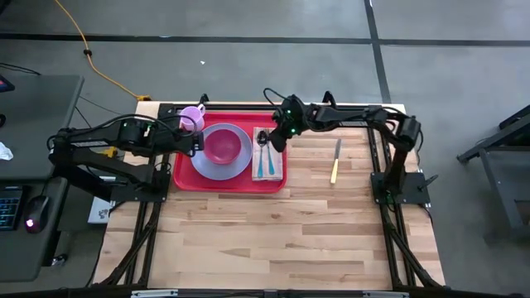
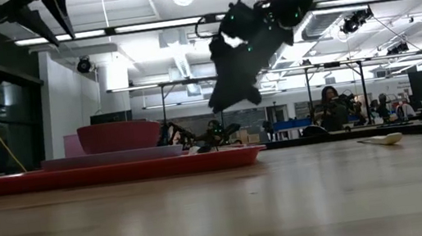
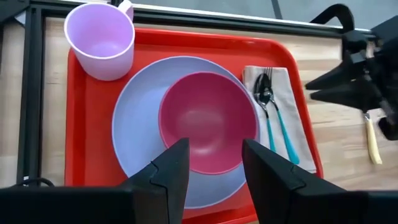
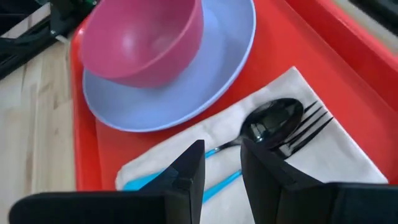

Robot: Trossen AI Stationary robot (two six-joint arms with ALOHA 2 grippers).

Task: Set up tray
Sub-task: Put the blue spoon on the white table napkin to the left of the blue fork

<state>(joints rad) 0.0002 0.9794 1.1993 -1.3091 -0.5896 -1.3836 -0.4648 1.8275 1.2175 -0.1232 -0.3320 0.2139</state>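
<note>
1. Tray (image 1: 184, 176): red, rectangular, raised rim; lies flat at the far middle of the wooden surface (image 1: 273, 232).
2. Plate (image 1: 217, 168): lavender, round, on the tray; a pink bowl (image 1: 222, 146) sits in it.
3. Mug (image 1: 191, 118): pale lilac, upright, in the tray's far left corner.
4. Napkin (image 1: 268, 164): on the tray beside the plate; carries a spoon (image 4: 272, 122) and fork (image 4: 308, 126), dark heads, teal handles.
5. Knife (image 1: 335, 162): pale handle, on the bare surface right of the tray, apart from it.
6. Left claw (image 3: 214, 168): above the tray's left part; fingers parted, empty.
7. Right claw (image 4: 221, 167): above the napkin; narrow gap, holding nothing.
</note>
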